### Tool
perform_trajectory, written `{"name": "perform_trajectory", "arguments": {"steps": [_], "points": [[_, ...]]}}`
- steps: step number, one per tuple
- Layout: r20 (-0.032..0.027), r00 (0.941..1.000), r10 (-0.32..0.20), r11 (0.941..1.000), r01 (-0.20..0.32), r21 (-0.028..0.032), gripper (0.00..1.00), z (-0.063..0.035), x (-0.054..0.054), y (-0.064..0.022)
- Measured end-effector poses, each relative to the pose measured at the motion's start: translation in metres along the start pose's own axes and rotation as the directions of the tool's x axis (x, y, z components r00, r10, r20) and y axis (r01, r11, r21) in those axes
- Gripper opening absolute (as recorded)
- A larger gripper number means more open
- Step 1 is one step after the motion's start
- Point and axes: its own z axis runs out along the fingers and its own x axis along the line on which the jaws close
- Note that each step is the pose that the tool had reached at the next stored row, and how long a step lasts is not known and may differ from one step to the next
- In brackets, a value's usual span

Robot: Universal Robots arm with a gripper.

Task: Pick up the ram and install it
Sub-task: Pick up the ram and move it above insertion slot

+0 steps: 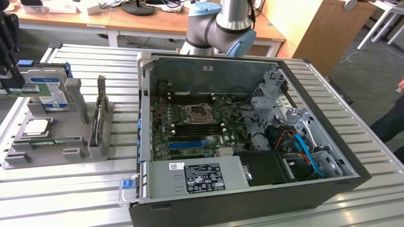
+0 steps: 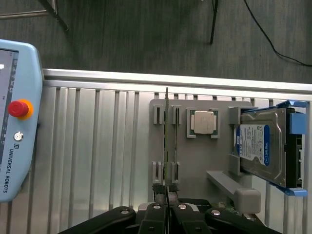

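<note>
The ram, a thin green stick, hangs level above the grey holder at the exterior view's far left. My gripper comes down from above and is shut on it. In the wrist view the ram shows edge-on as a thin line running out from my gripper, between the holder's paired brackets. The open computer case lies at the exterior view's right. Its motherboard faces up, with long black slots beside the square processor socket.
The holder also carries a hard drive with a blue label, a silver processor chip, an upright dark card and a thin green strip in a low slot. A teach pendant lies on the slatted metal table.
</note>
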Motion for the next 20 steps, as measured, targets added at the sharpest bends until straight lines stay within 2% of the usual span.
{"name": "perform_trajectory", "arguments": {"steps": [11, 20], "points": [[-0.0002, 1.0, 0.0, 1.0, 0.0, -0.0001, 0.12, -0.0003, 0.0, -0.003], [-0.0002, 1.0, -0.001, 1.0, 0.001, -0.0001, 0.12, -0.0009, 0.001, -0.0174]]}}
